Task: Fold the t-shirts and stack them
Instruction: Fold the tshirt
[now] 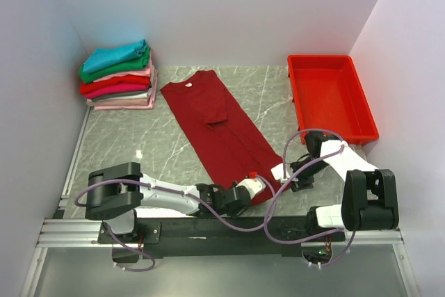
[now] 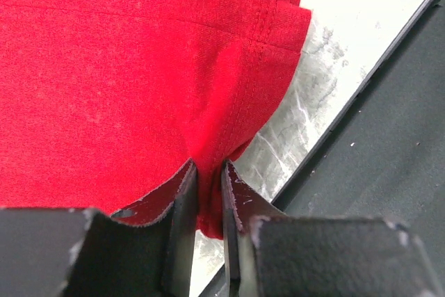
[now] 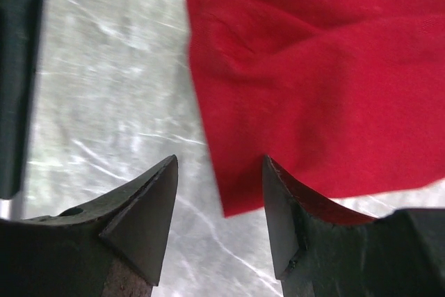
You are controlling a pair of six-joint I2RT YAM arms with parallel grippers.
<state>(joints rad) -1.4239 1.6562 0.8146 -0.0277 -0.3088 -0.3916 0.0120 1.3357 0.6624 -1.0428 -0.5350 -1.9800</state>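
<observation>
Left arm is gripping the dark red t-shirt point(image 1: 215, 126) at the near edge of the desk point(image 1: 132, 145).
Folded t-shirts point(image 1: 118, 76) are sitting stacked at back left. The dark red one is lying flat mid-desk, the left gripper point(image 2: 207, 172) pinching its near hem, the right gripper point(image 3: 220, 165) spreading open astride a hem corner. A red tray point(image 1: 332, 99) is sitting back right.

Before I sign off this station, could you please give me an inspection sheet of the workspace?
Surface: grey marbled table, flat.
Job's things: dark red t-shirt lies folded lengthwise mid-table; stack of folded t-shirts far left.
Clutter: red tray far right, looks empty.
Grippers: left gripper shut on the shirt's near hem; right gripper open at a hem corner.
Cables: purple cables loop around both arms.
Surroundings: white walls on three sides.
</observation>
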